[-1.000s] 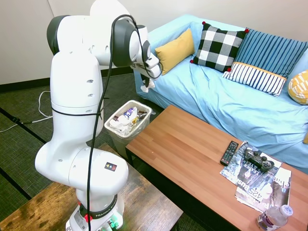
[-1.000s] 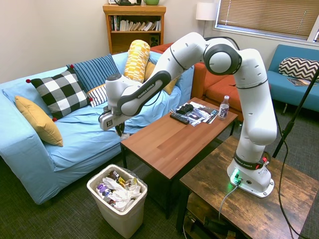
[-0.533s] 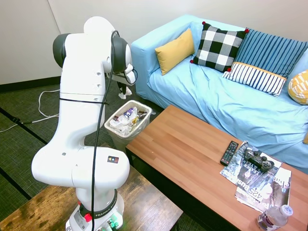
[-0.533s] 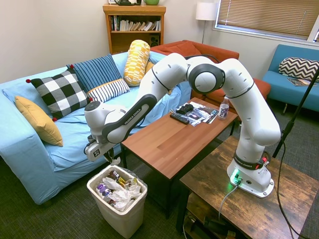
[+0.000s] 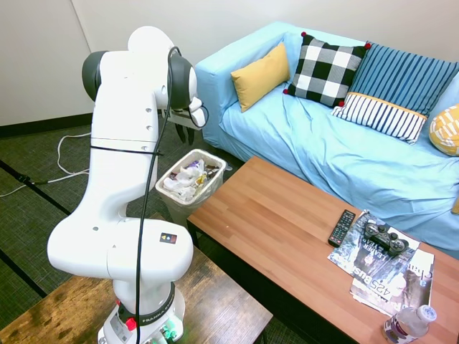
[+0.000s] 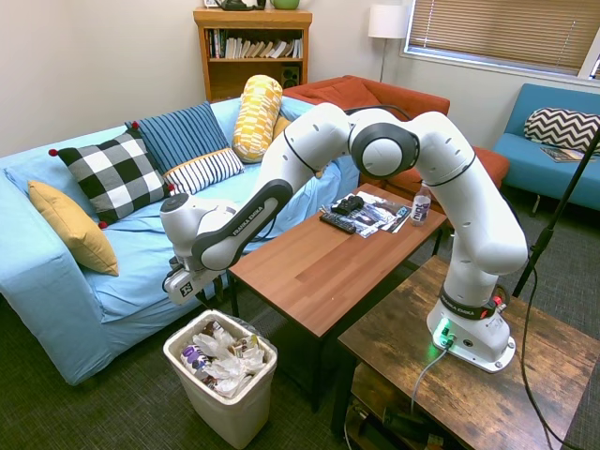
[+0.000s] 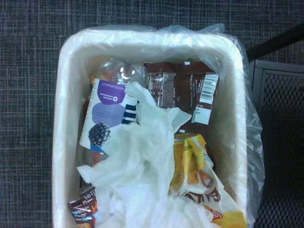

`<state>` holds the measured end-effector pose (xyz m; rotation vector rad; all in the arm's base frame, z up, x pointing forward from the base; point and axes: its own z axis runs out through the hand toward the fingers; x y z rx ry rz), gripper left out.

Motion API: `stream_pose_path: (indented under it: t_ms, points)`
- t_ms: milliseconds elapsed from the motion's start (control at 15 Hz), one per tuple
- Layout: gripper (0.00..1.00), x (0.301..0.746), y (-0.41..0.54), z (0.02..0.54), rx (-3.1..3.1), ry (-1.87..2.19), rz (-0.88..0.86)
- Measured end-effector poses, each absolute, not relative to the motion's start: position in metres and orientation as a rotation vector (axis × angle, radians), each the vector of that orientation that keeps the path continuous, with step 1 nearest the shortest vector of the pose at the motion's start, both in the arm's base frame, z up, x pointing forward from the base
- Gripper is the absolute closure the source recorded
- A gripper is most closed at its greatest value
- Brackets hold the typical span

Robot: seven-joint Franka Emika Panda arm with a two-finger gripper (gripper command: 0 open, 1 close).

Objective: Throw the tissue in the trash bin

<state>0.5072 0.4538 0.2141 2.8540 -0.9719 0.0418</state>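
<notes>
Since the earlier frame, white paper no longer hangs under the gripper, whose fingers look slightly apart; directly below, the tissue lies atop rubbish in the trash bin

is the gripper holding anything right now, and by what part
It seems to hold nothing: the gripper hangs over the trash bin, no tissue in it. White paper lies among the trash.

— Where's the trash bin?
— Lower left of the frame, on the floor, beside the table, before the sofa.
— And the gripper?
— Directly above it.
</notes>
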Motion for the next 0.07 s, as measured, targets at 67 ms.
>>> stream_pose_path:
  t_ms: [67]
  points:
    - [0.0, 0.5077, 0.4531, 0.2182, 2.855, -0.965, 0.039]
